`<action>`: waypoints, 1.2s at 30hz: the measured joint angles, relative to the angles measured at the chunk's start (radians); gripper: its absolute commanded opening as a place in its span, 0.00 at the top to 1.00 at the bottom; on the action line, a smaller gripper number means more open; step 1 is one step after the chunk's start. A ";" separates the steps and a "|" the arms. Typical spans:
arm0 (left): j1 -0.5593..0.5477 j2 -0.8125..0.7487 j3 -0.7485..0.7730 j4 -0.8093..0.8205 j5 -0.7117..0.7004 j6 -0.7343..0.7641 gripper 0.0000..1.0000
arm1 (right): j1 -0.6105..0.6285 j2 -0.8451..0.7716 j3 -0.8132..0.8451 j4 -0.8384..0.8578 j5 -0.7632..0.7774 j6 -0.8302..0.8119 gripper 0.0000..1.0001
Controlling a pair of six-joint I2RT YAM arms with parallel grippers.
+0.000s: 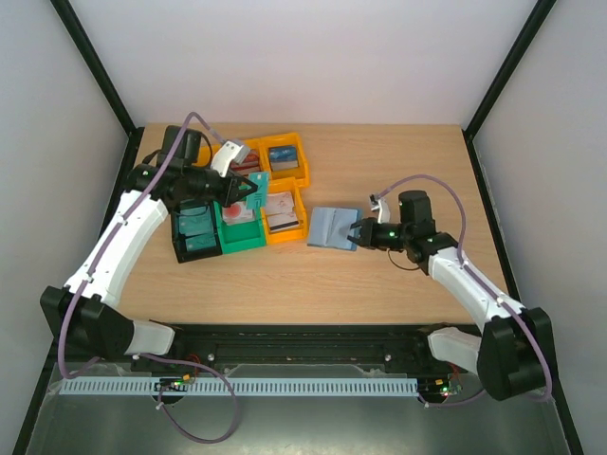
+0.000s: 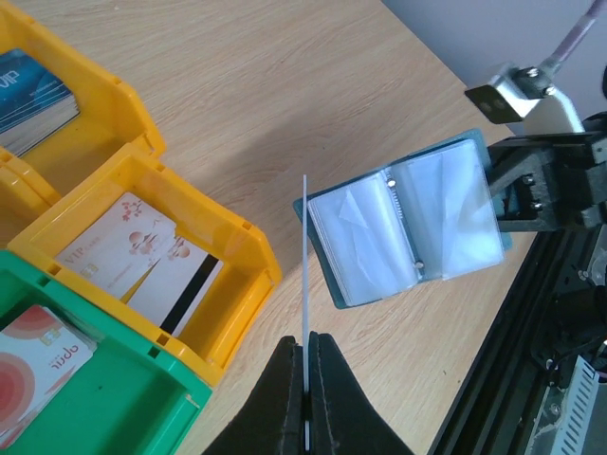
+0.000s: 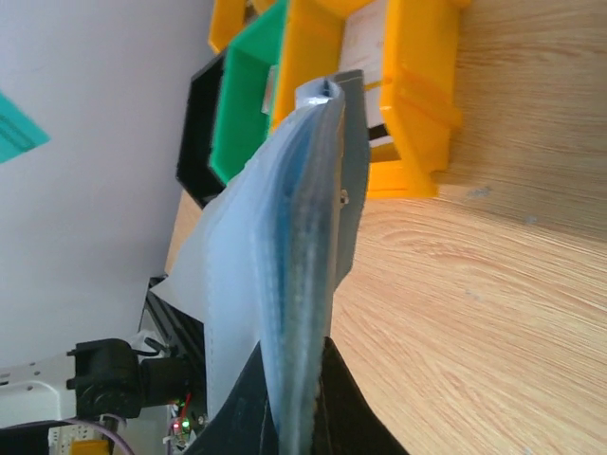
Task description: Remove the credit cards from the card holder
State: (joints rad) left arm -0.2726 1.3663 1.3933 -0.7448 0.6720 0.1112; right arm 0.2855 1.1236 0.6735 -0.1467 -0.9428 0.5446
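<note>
The card holder [image 1: 332, 227] is held open above the table, showing pale blue-grey sleeves, right of the orange bins. My right gripper [image 1: 358, 230] is shut on its right edge; in the right wrist view the holder [image 3: 305, 227] stands edge-on between the jaws of the right gripper [image 3: 302, 379]. My left gripper [image 1: 245, 192] is shut on a teal credit card [image 1: 255, 190], held in the air over the green bin [image 1: 248, 242]. In the left wrist view the left gripper [image 2: 306, 349] pinches that card [image 2: 305, 265], seen edge-on as a thin pale line, with the open holder [image 2: 408, 227] beyond it.
Three orange bins [image 1: 285, 159] [image 1: 285, 226] hold cards, as do the green bin and a black bin [image 1: 194, 237] on its left. In the left wrist view, white and red cards [image 2: 123, 251] lie in the orange bin [image 2: 228, 284]. The table's front rail [image 1: 303, 334] runs along the near edge.
</note>
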 measured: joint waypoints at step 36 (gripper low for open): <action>-0.027 -0.025 -0.095 -0.029 0.167 0.088 0.98 | 0.208 -0.178 0.089 0.249 0.183 -0.065 0.21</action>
State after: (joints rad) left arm -0.2993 1.3411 1.2987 -0.7738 0.8391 0.1989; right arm 0.4931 0.9459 0.7628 0.1024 -0.7601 0.4797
